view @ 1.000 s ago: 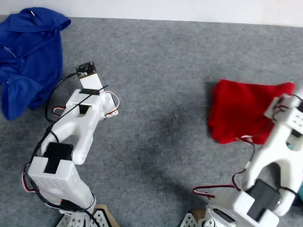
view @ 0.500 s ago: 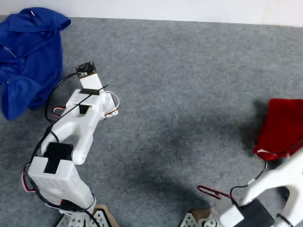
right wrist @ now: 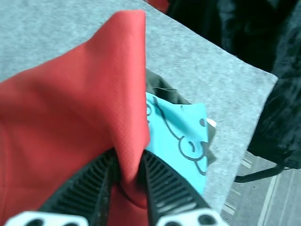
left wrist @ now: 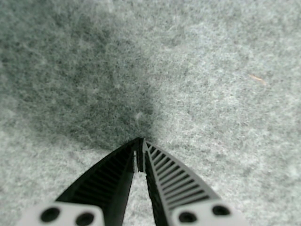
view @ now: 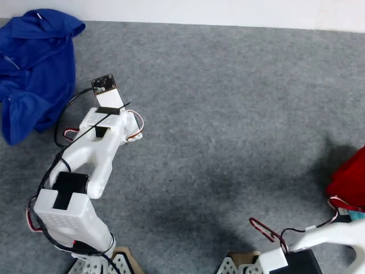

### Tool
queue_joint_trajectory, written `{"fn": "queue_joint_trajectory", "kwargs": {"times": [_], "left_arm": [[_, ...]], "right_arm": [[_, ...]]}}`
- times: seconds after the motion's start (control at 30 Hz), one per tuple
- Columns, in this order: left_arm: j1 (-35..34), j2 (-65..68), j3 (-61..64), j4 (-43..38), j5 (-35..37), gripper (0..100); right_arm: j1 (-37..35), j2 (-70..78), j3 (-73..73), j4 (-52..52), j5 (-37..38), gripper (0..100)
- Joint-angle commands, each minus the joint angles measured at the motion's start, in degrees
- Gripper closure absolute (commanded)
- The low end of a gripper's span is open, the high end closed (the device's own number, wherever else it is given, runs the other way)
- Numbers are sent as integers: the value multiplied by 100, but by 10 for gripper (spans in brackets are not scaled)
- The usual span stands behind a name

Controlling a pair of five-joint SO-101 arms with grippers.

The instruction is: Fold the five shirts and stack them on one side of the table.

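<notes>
A folded red shirt hangs pinched in my right gripper, which is shut on a fold of it. In the high view the red shirt sits at the table's right edge above the right arm. Under it in the right wrist view lies a light blue shirt with a dark print, on top of a darker garment. A crumpled blue shirt lies at the far left corner. My left gripper is shut on nothing, tips just above the grey felt, and the left arm is near the blue shirt.
Grey felt table spreads wide between the arms. The table's edge falls off close beside the light blue shirt, with dark floor beyond. A white wall strip runs along the far side.
The right arm has carried the red shirt from the right middle of the table out to the right edge. The left arm has stayed still.
</notes>
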Motion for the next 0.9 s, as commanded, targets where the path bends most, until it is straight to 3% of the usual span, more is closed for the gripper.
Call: {"fn": "queue_joint_trajectory", "kwargs": {"times": [0.0,0.37,0.73,0.87], "left_arm": [[-57,66,-163,-97,0,994],[-48,75,-154,-97,0,994],[-48,75,-136,-97,0,994],[-48,75,-136,-97,0,994]], "right_arm": [[233,-233,31,-321,114,991],[1226,-233,1262,-1798,325,991],[1244,-233,2571,-3081,501,984],[1244,-242,2571,-2967,290,855]]}}
